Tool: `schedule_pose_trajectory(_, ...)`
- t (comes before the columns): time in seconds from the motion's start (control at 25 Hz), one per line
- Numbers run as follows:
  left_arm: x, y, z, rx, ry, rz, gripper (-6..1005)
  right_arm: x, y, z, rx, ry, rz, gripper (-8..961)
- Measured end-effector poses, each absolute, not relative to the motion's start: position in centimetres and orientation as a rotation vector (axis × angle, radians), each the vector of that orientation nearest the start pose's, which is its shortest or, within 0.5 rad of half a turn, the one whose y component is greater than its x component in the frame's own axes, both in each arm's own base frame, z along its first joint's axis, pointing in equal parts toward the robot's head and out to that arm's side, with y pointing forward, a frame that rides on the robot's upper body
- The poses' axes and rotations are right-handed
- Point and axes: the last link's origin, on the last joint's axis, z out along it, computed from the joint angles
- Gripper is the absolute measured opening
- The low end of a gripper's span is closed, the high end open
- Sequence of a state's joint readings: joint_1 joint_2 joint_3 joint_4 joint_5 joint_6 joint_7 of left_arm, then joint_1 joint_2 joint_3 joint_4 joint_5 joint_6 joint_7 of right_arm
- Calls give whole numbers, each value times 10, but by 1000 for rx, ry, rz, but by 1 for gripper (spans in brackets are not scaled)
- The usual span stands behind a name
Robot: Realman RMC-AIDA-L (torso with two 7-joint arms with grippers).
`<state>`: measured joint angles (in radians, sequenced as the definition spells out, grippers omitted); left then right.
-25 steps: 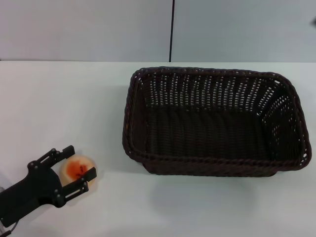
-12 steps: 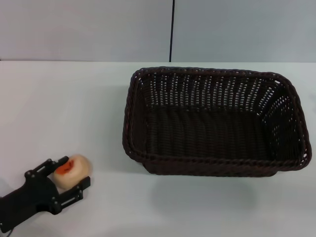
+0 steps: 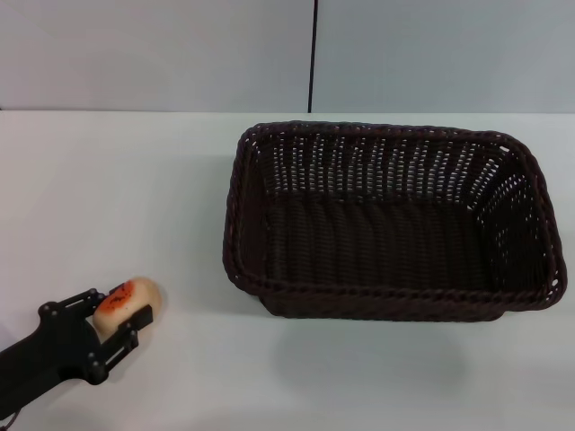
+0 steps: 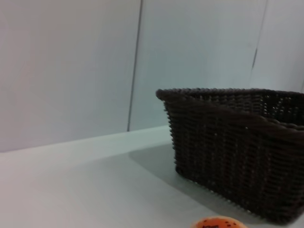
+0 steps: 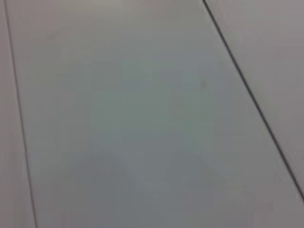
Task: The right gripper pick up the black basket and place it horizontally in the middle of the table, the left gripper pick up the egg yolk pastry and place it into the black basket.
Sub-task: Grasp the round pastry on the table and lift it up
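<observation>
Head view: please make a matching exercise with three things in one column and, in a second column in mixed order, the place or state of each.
Things
1. basket
2. pastry
3. left gripper

Places or states
A. shut on the cream bun, near the table's left front corner
B. stands on the white table, right of the middle, nothing inside
C. tilted between two black fingers, orange patch facing up and left

Pairs: 1-B, 2-C, 3-A
</observation>
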<state>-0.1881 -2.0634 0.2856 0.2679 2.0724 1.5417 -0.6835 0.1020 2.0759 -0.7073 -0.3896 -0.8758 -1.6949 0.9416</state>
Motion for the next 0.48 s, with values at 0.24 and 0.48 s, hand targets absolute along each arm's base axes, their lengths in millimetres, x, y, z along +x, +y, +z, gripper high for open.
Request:
schedule_pose_trajectory(0.24,-369,196,-23,-2303,-628,-738,396,368,210,92,-1390,557,1237,701)
schedule_pose_trajectory(0.48,-352,202,-4,-2210,-538,-926,346,377,198,90,-1269,551,1190,701)
